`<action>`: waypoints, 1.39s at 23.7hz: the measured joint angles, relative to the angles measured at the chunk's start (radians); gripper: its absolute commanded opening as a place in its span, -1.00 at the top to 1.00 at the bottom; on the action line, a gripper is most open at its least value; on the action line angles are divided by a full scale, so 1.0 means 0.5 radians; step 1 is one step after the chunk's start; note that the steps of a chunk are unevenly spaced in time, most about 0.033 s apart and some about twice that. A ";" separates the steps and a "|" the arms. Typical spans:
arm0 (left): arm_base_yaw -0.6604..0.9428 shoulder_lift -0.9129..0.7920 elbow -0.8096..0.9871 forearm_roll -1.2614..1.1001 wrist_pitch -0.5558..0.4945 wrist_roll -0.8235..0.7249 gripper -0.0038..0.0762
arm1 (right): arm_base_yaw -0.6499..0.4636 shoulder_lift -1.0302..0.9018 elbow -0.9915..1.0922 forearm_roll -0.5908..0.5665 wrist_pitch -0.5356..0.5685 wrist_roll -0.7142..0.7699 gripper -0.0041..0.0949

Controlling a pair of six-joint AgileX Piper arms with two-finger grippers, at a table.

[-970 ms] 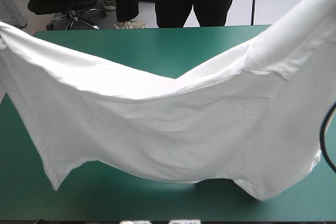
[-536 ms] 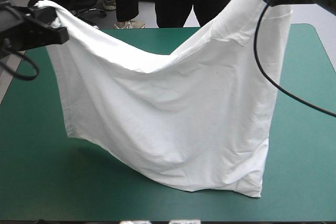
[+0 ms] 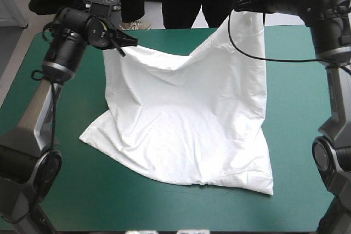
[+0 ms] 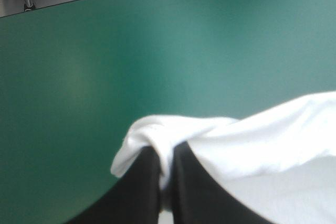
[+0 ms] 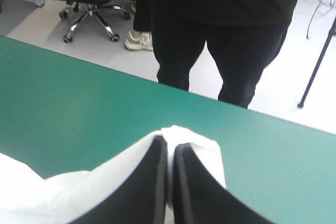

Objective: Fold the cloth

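Observation:
The white T-shirt (image 3: 186, 119) hangs from both grippers over the middle of the teal-green table, its lower part lying on the cover toward the front. My left gripper (image 3: 122, 46) pinches its upper left corner, raised above the table's far left. My right gripper (image 3: 241, 5) holds the upper right corner higher, over the far edge. In the left wrist view the black fingers (image 4: 147, 182) are closed with white cloth (image 4: 173, 137) bunched over their tips. The right wrist view shows my right gripper (image 5: 169, 148) likewise pressed together on a fold of the T-shirt (image 5: 194, 142).
Bare teal-green cover (image 3: 307, 108) lies to the right of the T-shirt and along the front (image 3: 82, 190). The table's far edge (image 5: 252, 109) runs just ahead of the right gripper.
Both grippers have moved away from the camera toward the table's far side and closer together. The T-shirt has dropped, and its lower part now rests on the cover.

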 measured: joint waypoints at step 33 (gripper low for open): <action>0.144 -0.240 0.011 -0.233 0.106 0.241 -0.39 | -0.506 -0.526 0.953 0.514 0.363 -0.448 -0.52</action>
